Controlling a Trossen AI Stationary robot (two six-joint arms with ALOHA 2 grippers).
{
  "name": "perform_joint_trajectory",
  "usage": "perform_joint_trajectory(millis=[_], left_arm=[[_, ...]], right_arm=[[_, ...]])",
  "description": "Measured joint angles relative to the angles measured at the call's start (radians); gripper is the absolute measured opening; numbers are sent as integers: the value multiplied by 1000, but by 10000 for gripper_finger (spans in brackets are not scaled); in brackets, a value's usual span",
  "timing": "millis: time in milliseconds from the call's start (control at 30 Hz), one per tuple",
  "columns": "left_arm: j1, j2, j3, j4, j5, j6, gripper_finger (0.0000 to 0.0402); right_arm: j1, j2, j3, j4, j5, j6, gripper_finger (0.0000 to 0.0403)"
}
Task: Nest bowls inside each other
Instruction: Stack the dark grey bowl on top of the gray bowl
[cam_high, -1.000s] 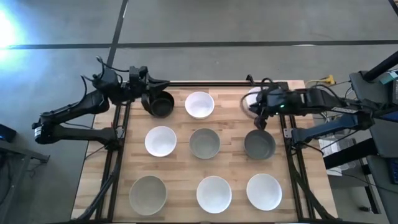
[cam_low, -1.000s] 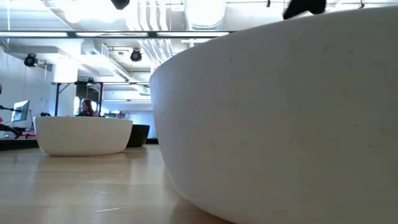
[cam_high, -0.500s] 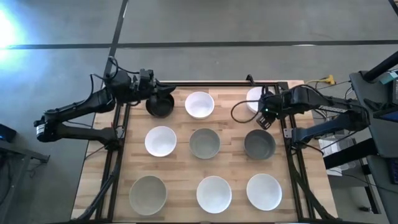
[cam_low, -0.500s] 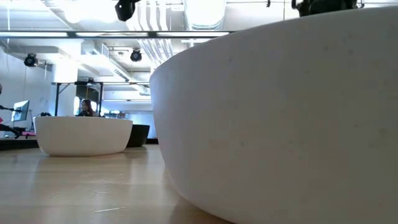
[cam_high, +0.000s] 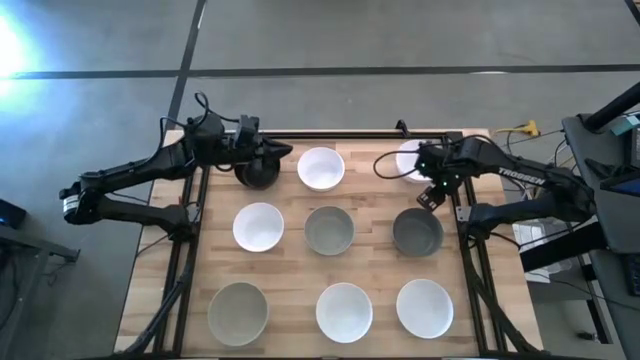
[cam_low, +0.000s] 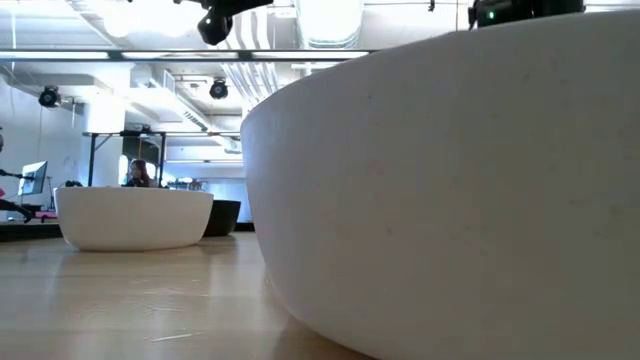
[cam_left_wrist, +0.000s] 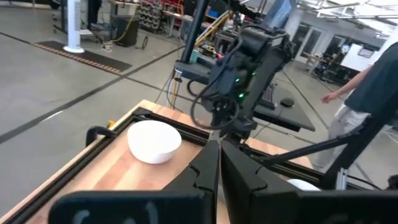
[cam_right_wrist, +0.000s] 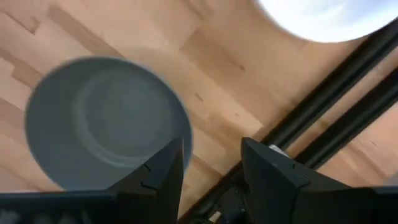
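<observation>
We see a big open workshop with a grey concrete floor (cam_high: 300, 35), ceiling ducts and lights in the low view, and a person (cam_left_wrist: 367, 93) standing beyond the table in the left wrist view. The surface is a pale butcher-block table (cam_high: 370, 265) edged by a black frame.

The bowls sit in a three-by-three grid, all upright, mouths facing up; being round, they show no long axis we can name.

The left gripper (cam_high: 272, 153) is pinched shut, fingers (cam_left_wrist: 214, 168) pressed together. It is held high above the black bowl (cam_high: 258, 170) at the far left corner. Just beside it toward the table's middle is a white bowl (cam_high: 321, 168).

The right gripper (cam_high: 430, 196) hangs with its fingers (cam_right_wrist: 158, 171) parted fairly wide and nothing between them. Just below and ahead of it sits a grey bowl (cam_high: 417, 231); behind it, at the far right corner, a white bowl (cam_high: 408, 158) partly hidden under the arm.

Farther from both grippers we see the middle row's white bowl (cam_high: 258, 226) and grey bowl (cam_high: 329, 230), then the near row: grey (cam_high: 238, 310), white (cam_high: 344, 311), white (cam_high: 424, 307). In the low view one white bowl (cam_low: 450, 190) fills most of the frame.
</observation>
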Motion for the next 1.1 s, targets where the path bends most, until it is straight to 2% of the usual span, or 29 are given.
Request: perform_joint_trajectory(millis=[400,767,1100], left_arm=[[-1,-1,0,0,26,-3,0],[0,-1,0,0,40,-4,0],[0,-1,0,0,41,-4,0]], right_arm=[[0,0,-176,149,-70,3,138],[0,1,-254,259,-83,21,123],[0,1,-338,325,-102,102,123]])
